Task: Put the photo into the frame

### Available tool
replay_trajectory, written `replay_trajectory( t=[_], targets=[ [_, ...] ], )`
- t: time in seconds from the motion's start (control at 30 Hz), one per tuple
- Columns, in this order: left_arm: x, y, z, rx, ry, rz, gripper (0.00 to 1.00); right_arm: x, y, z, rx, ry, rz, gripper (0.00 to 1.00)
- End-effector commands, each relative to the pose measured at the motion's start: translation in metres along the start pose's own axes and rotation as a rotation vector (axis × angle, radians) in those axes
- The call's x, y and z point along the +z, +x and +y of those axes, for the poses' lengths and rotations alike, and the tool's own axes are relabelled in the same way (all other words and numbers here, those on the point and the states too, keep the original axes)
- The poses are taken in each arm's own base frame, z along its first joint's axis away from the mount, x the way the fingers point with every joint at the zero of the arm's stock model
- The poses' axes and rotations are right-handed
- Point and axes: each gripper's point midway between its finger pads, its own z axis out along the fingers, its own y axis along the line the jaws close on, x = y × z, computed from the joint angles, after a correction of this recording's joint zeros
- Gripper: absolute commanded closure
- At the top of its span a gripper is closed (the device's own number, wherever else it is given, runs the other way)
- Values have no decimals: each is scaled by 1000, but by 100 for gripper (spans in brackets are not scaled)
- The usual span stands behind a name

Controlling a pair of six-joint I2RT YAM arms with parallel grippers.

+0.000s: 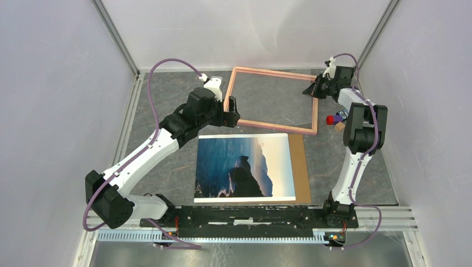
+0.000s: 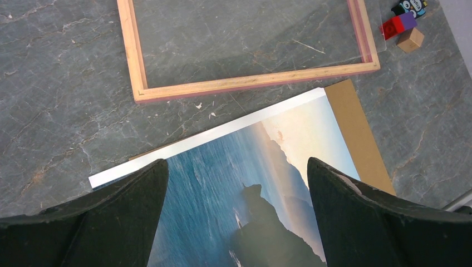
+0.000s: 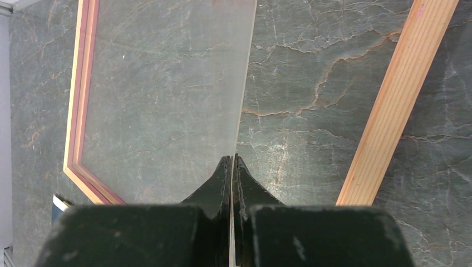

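Pink-edged wooden frame (image 1: 273, 126): flat on the grey marbled table (image 1: 161, 167), upper centre of the top view. Photo (image 1: 245, 167): sea-and-cliff print, face up, lower centre, just below the frame, on a brown board (image 1: 301, 167) that shows along its right side. Left gripper (image 1: 232, 111): jaws spread wide, grasping nothing, over the frame's lower-left corner. Right gripper (image 3: 231, 158): clenched on the edge of a clear sheet (image 3: 167, 83) at the frame's right rail. Small coloured blocks (image 1: 335, 119): right of the frame.
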Motion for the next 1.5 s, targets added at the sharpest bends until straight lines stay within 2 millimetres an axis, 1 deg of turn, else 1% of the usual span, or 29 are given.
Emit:
replay_trajectory(
  t=[0.0,0.37,0.47,0.57,0.7,0.93,1.47],
  targets=[
    [-3,-9,-5,39,26,-33,0,-4,-14,0,-56,-5,-36,100],
    [-1,-7,-6,37,33,-28,0,-7,-12,2,-49,-4,-32,100],
    [-2,-7,-7,38,34,-27,0,-10,-8,1,-33,9,-33,100],
    [-1,-8,-6,38,33,-28,0,-10,-6,7,-23,-11,-43,100],
    [0,-7,-6,38,33,-24,0,-11,-7,10,-26,-8,-46,100],
    [-1,-7,-7,38,35,-25,0,-10,-5,6,-25,7,-37,100],
    [0,-6,-7,36,38,-22,0,-15,-6,8,-37,12,-36,100]
  ],
)
